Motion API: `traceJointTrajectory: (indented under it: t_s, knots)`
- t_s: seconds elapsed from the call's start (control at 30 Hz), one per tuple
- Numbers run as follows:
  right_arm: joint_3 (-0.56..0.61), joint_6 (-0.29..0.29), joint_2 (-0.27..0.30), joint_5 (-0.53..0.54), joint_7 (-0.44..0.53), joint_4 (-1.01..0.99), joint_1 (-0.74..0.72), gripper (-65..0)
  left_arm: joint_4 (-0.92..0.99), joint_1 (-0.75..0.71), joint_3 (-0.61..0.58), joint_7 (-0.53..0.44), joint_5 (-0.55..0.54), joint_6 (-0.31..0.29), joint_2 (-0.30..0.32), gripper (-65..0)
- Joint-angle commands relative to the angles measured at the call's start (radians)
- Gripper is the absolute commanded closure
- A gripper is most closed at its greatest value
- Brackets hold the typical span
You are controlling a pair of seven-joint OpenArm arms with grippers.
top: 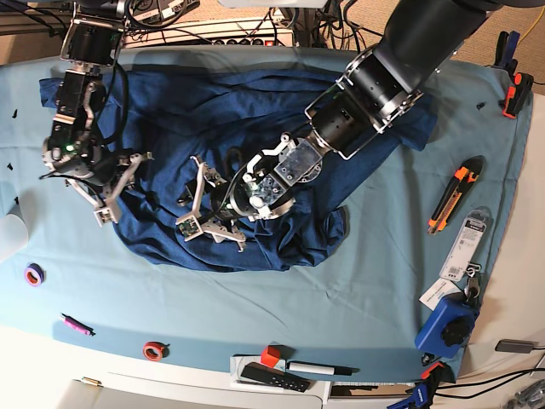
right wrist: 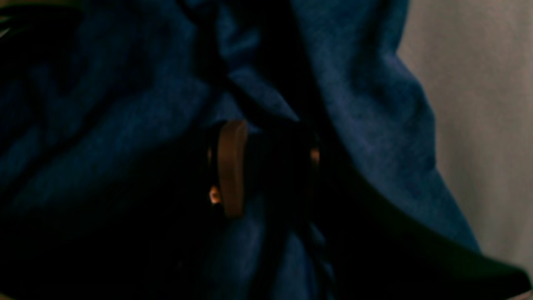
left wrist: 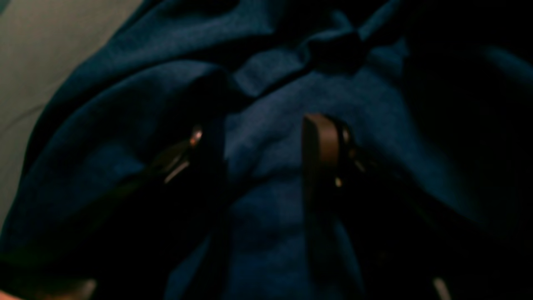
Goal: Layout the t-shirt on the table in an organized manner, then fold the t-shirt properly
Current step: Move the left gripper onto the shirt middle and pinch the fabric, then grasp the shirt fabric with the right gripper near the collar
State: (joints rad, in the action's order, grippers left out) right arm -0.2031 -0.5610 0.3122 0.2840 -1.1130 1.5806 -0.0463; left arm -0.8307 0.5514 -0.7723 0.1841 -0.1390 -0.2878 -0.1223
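Observation:
The dark navy t-shirt (top: 238,111) lies crumpled across the middle and left of the teal-covered table (top: 358,281), bunched and wrinkled. My left gripper (top: 209,209) hovers above its lower middle folds. In the left wrist view its fingers (left wrist: 320,158) stand apart, so the left gripper (left wrist: 264,154) is open with nothing between them. My right gripper (top: 111,183) hovers above the shirt's left edge. In the right wrist view the right gripper (right wrist: 270,166) has its fingers apart, with a dark fold of the shirt (right wrist: 366,104) lying below them.
An orange box cutter (top: 451,200), a packaged item (top: 464,247) and a blue tool (top: 447,328) lie at the right. A purple tape roll (top: 34,274), pink marker (top: 75,324), red ring (top: 153,349), red cube (top: 270,355) and black pen (top: 319,368) line the front edge.

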Motion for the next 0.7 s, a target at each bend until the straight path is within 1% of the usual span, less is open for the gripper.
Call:
traceJointTrajectory:
  t_s: [0.0, 0.07, 0.23, 0.33, 0.5, 0.67]
  knots:
    - [0.004, 0.012, 0.014, 0.000, 0.034, 0.019, -0.018, -18.6, -0.016, 0.030, 0.003, -0.027, -0.006, 0.003, -0.007, -29.4]
    - [0.020, 0.028, 0.014, -0.018, 0.055, 0.019, -0.018, -18.6, -0.016, 0.031, 0.003, -0.027, -0.006, 0.003, -0.003, -29.4]
    - [0.078, 0.097, 0.014, -0.083, 0.088, 0.018, -0.029, -18.6, -0.016, 0.031, 0.003, -0.027, -0.006, 0.003, 0.002, -29.4]
    - [0.106, 0.126, 0.014, -0.103, 0.101, 0.018, -0.043, -18.6, -0.016, 0.031, 0.003, -0.027, -0.006, 0.003, 0.002, -29.4]
    - [0.132, 0.136, 0.014, -0.107, 0.106, 0.015, -0.076, -18.6, -0.016, 0.030, 0.003, -0.027, -0.006, 0.003, 0.003, -29.4]
    - [0.131, 0.150, 0.012, -0.113, 0.108, 0.015, -0.092, -18.5, -0.016, 0.031, 0.003, -0.027, -0.006, 0.003, 0.003, -29.4]
